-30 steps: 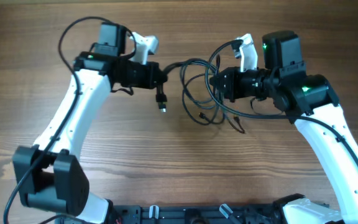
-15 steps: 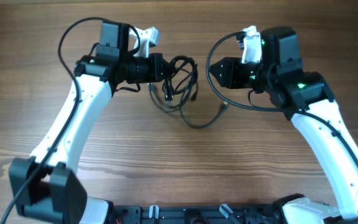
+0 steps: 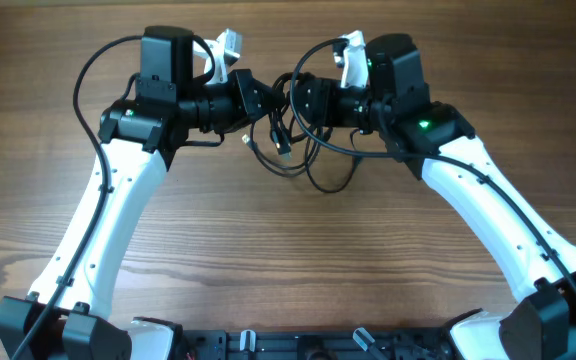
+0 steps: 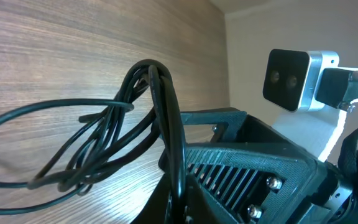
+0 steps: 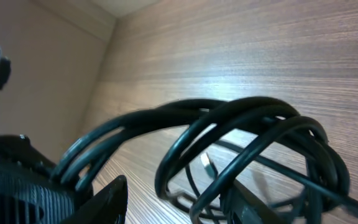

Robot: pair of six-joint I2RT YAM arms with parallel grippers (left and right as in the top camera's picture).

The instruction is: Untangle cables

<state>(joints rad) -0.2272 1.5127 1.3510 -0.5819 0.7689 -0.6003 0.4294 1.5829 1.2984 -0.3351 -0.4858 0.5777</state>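
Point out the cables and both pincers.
cables (image 5: 241, 109), right wrist view, top of the looped bundle.
left pincer (image 3: 265, 106), overhead view, between its fingertips.
right pincer (image 3: 296, 100), overhead view, between its fingertips.

Thin black flexible cables (image 4: 169, 118) are showing glossy against the brown, straight-grained wooden table (image 3: 288, 270); white-shelled robot arms (image 3: 103, 225) are bearing black joints.

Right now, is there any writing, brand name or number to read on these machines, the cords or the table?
None: no readable text shows on the tangled thin black cables, the brown wooden table, the white-and-black left arm or right arm.
The small silver camera box shows two lenses and no label.
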